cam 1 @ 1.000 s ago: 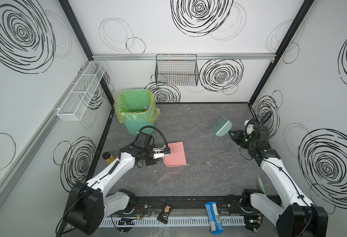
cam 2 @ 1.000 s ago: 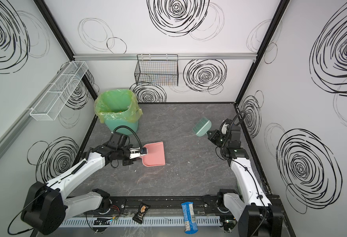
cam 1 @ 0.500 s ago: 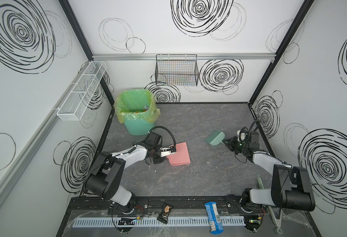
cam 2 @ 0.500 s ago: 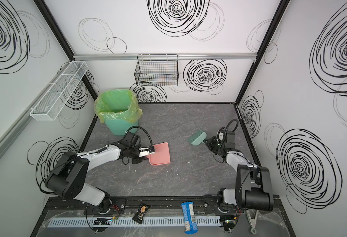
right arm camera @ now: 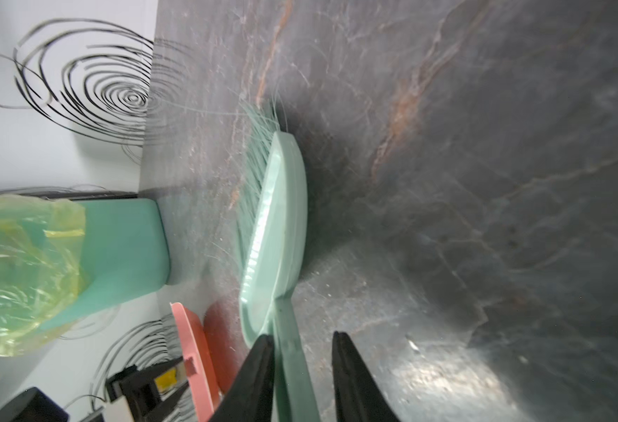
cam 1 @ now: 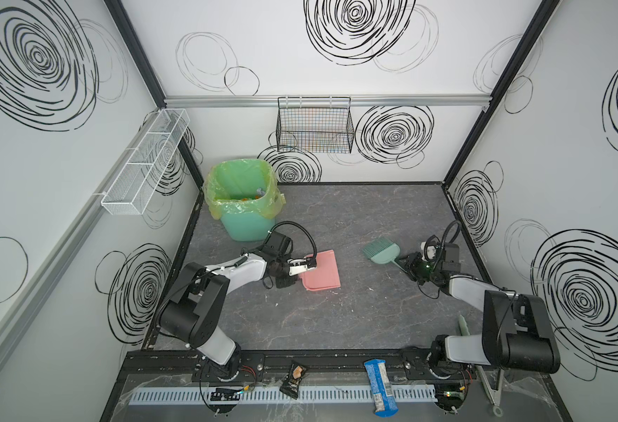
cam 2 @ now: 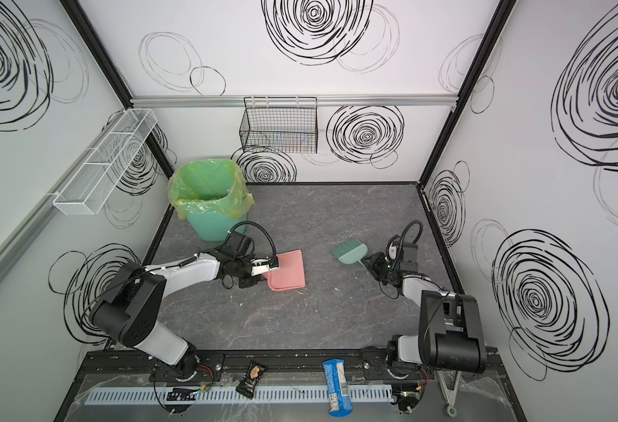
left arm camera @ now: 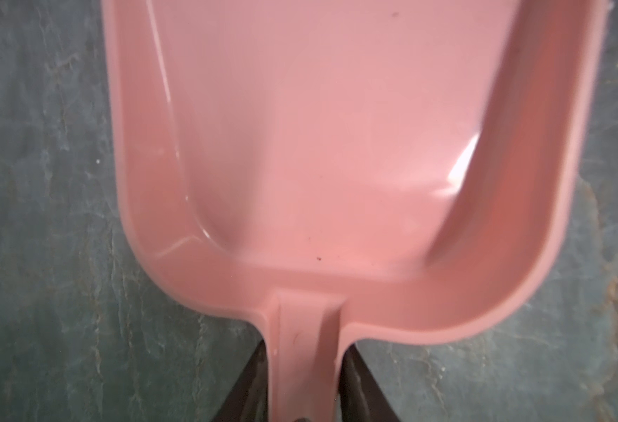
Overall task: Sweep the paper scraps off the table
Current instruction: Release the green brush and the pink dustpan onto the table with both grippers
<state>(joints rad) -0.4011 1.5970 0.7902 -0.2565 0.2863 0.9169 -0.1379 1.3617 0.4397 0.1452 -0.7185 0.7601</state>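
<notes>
A pink dustpan [cam 1: 322, 272] [cam 2: 289, 272] [left arm camera: 336, 128] lies flat on the dark table [cam 1: 336, 321]. My left gripper [cam 1: 296, 279] [left arm camera: 304, 350] has a finger close on each side of the dustpan's handle; whether they still press it I cannot tell. A mint brush [cam 1: 382, 252] [cam 2: 351, 252] [right arm camera: 278, 219] lies on the table to the right. My right gripper [cam 1: 404, 263] [right arm camera: 302, 336] is open: one finger touches the brush handle, the other stands apart. Orange paper scraps [cam 1: 244, 199] show inside the bin. On the table I see only tiny pale specks.
The mint bin [cam 1: 249, 230] [cam 2: 212, 228] with a green bag stands at the back left corner. A black wire basket [cam 1: 315, 128] and a white mesh shelf [cam 1: 143, 164] hang on the walls. A blue wrapper [cam 1: 380, 391] and a dark packet [cam 1: 293, 378] lie on the front ledge.
Both arms have come down low and the brush now rests on the table. The right jaws, shut on the brush handle before, have parted. The dustpan has shifted a little to the right.
</notes>
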